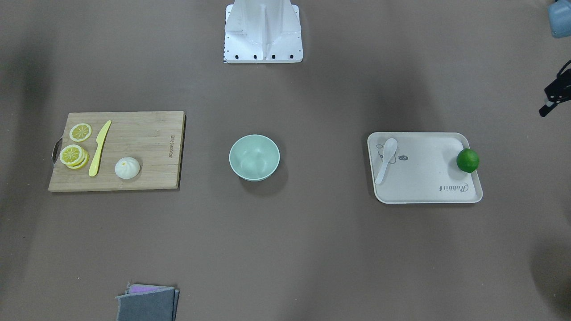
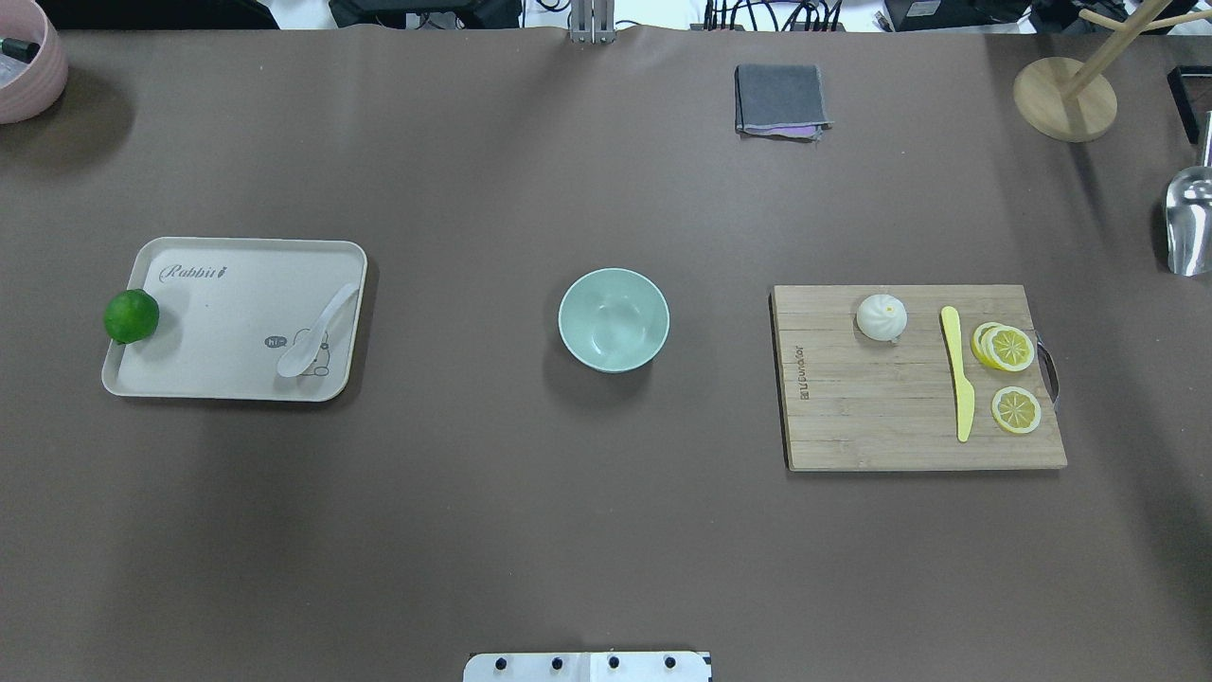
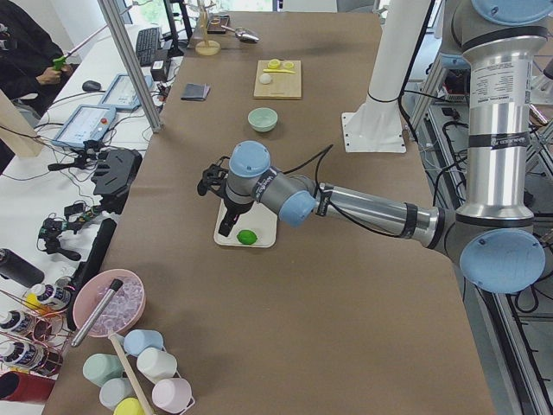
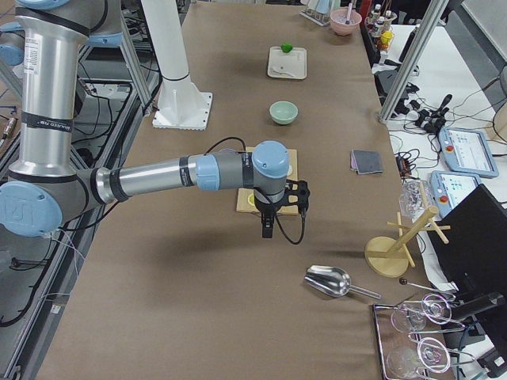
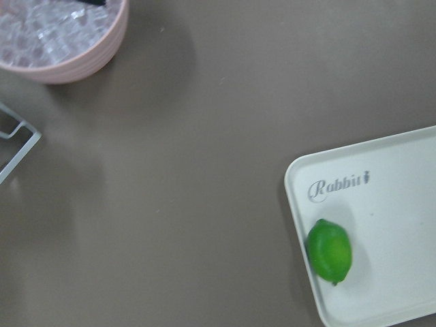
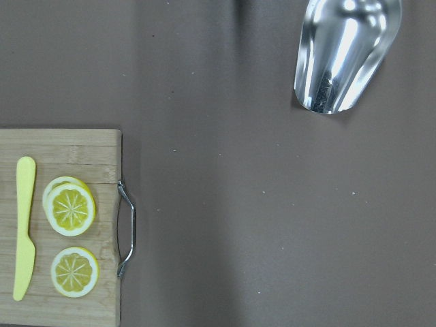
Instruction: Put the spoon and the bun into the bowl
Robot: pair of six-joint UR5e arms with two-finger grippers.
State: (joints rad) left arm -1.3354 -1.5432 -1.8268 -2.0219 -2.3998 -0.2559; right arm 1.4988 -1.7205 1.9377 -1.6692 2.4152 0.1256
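Workspace at the moment shown. A round pale mint-green bowl is seen upright and empty near the middle of the brown desk.

On the robot's left, a flat cream rectangular tray carries a small white glossy soup spoon. The spoon is laid along the tray edge nearest the bowl, with its scoop turned toward the robot's base. A green lime is lodged against the opposite rim of the tray, well apart from the spoon.

On the robot's right, a bamboo cutting board with a metal handle carries a small round white steamed bun with a pleated top. The bun is placed near the board's far edge. A yellow plastic knife is laid beside the bun, and yellow lemon slices are grouped between the knife and the handle.

Neither the spoon nor the bun is touched by an arm.

The left end effector is held above the desk just off the lime end of the tray. Whether its fingers are spread or pressed together cannot be told. The right end effector is held above the desk just off the handle end of the board, and its state cannot be told either.

A folded grey cloth is placed at the far edge of the desk, and a shiny metal scoop is laid beyond the board.
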